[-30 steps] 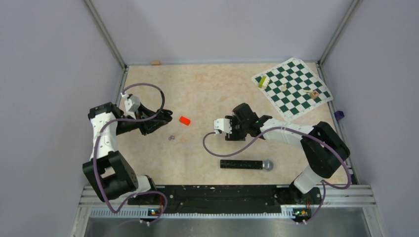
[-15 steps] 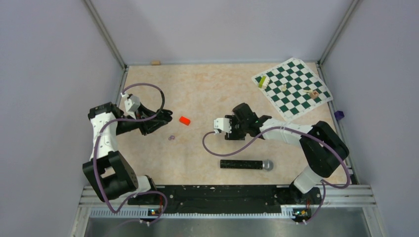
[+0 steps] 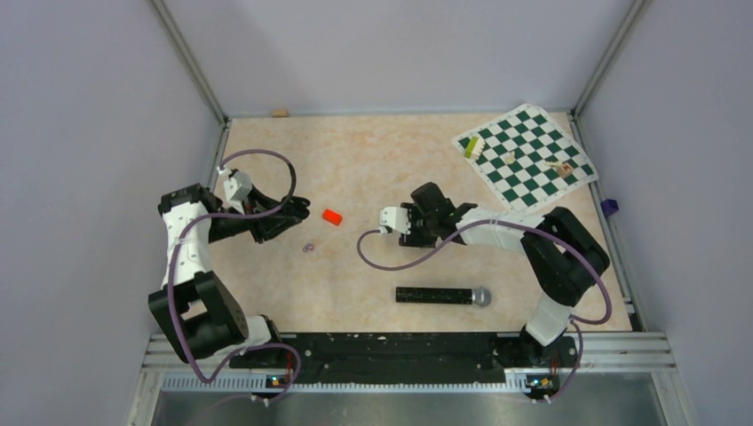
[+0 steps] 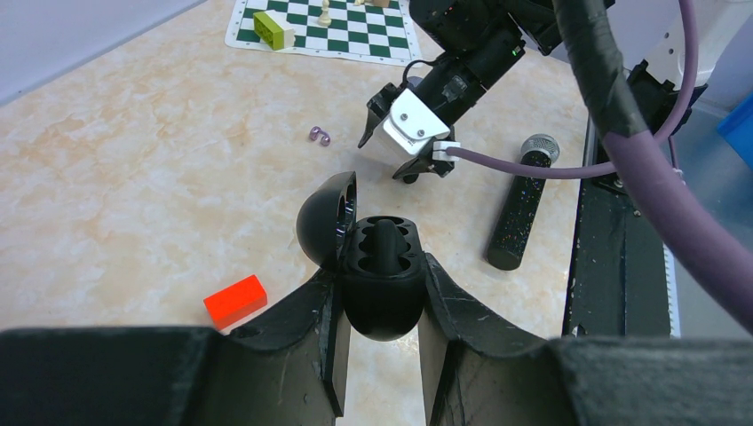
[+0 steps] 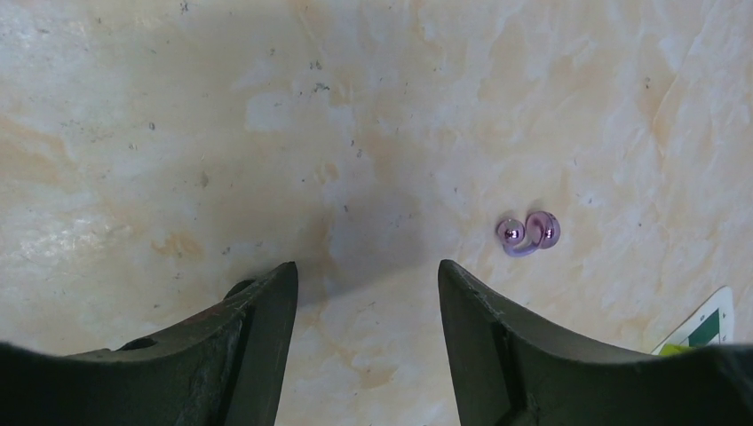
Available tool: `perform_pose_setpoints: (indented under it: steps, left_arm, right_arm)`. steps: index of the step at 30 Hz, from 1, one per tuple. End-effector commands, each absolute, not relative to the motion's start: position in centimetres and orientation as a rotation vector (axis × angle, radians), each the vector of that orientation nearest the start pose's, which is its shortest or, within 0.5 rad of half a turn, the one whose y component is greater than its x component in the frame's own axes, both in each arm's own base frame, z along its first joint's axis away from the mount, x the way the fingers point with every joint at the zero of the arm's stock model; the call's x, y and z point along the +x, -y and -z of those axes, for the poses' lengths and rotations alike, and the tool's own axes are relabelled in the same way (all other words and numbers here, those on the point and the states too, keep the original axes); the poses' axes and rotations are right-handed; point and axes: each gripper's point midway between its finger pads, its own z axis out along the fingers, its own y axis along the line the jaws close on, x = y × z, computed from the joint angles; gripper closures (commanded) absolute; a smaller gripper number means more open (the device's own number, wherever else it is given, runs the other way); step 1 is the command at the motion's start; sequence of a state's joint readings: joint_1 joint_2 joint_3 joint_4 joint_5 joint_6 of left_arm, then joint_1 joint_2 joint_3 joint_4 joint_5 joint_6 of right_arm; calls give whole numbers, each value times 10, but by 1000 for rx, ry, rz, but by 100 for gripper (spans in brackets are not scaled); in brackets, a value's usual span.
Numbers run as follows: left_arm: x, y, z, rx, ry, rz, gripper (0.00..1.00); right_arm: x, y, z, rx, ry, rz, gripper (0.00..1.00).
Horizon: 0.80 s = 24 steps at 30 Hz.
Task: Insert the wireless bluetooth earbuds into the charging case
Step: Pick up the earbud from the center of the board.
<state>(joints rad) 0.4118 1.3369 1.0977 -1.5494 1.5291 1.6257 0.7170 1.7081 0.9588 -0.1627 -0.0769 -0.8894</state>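
Observation:
My left gripper (image 4: 382,286) is shut on the charging case (image 4: 382,297), a glossy black pod held above the table with its lid (image 4: 321,222) hinged open to the left. A black rounded piece (image 4: 384,238) stands up among its wells; I cannot tell if it is an earbud. In the top view the left gripper (image 3: 293,211) is near the red block (image 3: 332,216). My right gripper (image 5: 366,282) is open and empty, low over bare table; in the top view it (image 3: 423,227) is right of centre. A small dark shape (image 5: 238,287) peeks from behind its left fingertip.
Two tiny pale purple rings (image 5: 528,232) lie right of the right fingers in the right wrist view; in the top view (image 3: 308,248) such a pair lies far left of the right gripper. A long black microphone (image 3: 442,295) lies near the front. A chessboard mat (image 3: 524,155) with small pieces is at the back right.
My right arm has shifted a little to the left and back, gripper still open. The left arm and the case have not moved.

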Motion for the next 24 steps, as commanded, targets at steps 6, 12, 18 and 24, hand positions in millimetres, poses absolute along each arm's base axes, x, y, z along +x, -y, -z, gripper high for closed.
perform_pose_setpoints:
  steps: [6, 12, 18, 24]
  left_arm:
    - [240, 85, -261, 788, -1472, 1024, 100]
    - [239, 85, -262, 789, -1473, 1023, 100]
    - [238, 86, -262, 801, -1471, 1014, 100]
    - [239, 85, -262, 790, -1471, 1021, 100]
  right_arm:
    - [359, -258, -58, -1635, -1752, 114, 40]
    - [381, -258, -102, -1543, -1676, 192, 39]
    - [332, -248, -129, -1708, -1364, 26, 39]
    - [286, -238, -110, -1814, -1163, -39, 44]
